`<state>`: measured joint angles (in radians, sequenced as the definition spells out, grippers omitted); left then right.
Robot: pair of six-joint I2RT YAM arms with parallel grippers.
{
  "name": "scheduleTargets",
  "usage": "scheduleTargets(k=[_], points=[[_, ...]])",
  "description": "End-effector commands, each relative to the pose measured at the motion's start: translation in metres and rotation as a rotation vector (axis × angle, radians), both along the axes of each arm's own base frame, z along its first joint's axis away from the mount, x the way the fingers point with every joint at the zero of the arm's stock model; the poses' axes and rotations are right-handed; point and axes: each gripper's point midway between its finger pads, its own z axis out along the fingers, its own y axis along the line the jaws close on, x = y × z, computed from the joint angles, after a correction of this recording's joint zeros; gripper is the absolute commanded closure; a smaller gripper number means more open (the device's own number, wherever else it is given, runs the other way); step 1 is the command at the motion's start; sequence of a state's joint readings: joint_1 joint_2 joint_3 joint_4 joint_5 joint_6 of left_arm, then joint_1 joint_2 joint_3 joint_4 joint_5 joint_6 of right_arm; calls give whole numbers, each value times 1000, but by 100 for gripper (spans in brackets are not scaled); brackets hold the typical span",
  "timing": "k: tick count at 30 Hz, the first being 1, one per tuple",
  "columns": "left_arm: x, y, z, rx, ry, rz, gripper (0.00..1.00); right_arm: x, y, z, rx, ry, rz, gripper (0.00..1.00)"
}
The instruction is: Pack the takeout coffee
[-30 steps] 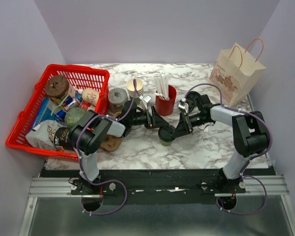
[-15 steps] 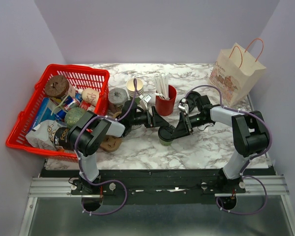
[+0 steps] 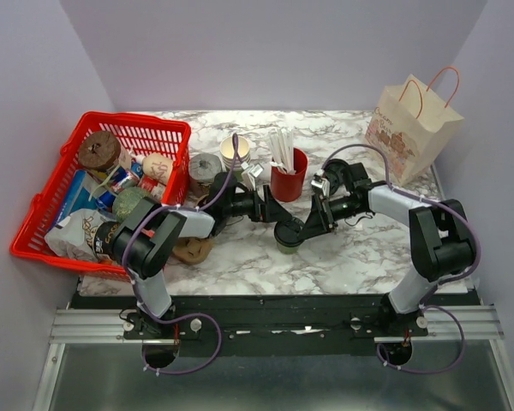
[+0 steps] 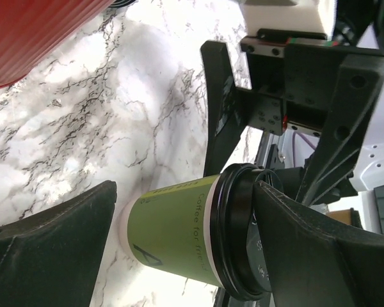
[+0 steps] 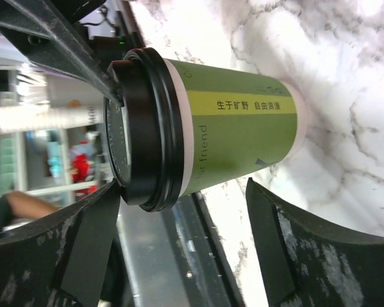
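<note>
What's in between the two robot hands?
The takeout coffee, green with a black lid. The top view shows it standing between the left gripper and the right gripper.

The white marble-patterned table [image 3: 360,257] carries 8 things. A red basket [image 3: 146,133] sits at its left end, and a paper bag [image 3: 411,128] with orange handles stands at the back right corner. Toward the back, in the middle, stand a grey-topped round container [image 3: 204,167], a stack of paper cups [image 3: 234,150], a red cup [image 3: 289,184] of white straws and a stack of black lids. The takeout coffee [image 4: 179,230] stands upright near the centre. A brown round item [image 3: 193,251] lies front left, just beside the basket.
</note>
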<state>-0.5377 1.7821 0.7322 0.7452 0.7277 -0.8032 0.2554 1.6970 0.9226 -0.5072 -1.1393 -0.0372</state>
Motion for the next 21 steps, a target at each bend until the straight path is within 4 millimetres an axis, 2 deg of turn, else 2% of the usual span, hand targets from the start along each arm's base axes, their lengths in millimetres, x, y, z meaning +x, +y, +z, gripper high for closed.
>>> scheduleTargets(k=[1, 5, 9, 12, 16, 19, 21], points=[[-15, 10, -23, 104, 55, -61, 5, 26, -3, 2, -66, -214, 5, 9], [-19, 10, 0, 91, 19, -91, 2, 31, -4, 18, -71, -255, 22, 2], [-19, 11, 20, 104, -66, -128, 2, 37, -7, 36, -80, -360, 42, 0], [-19, 13, 30, 112, -89, -129, 2, 39, -11, 48, -96, -437, 61, 0], [-20, 20, 30, 137, -114, -122, 2, 40, -17, 51, -138, -485, 65, 0], [-27, 26, 40, 144, -139, -138, 2, 35, -21, 61, -146, -557, 92, 0], [-34, 32, 51, 163, -229, -171, 2, 32, -28, 62, -181, -609, 121, 0]])
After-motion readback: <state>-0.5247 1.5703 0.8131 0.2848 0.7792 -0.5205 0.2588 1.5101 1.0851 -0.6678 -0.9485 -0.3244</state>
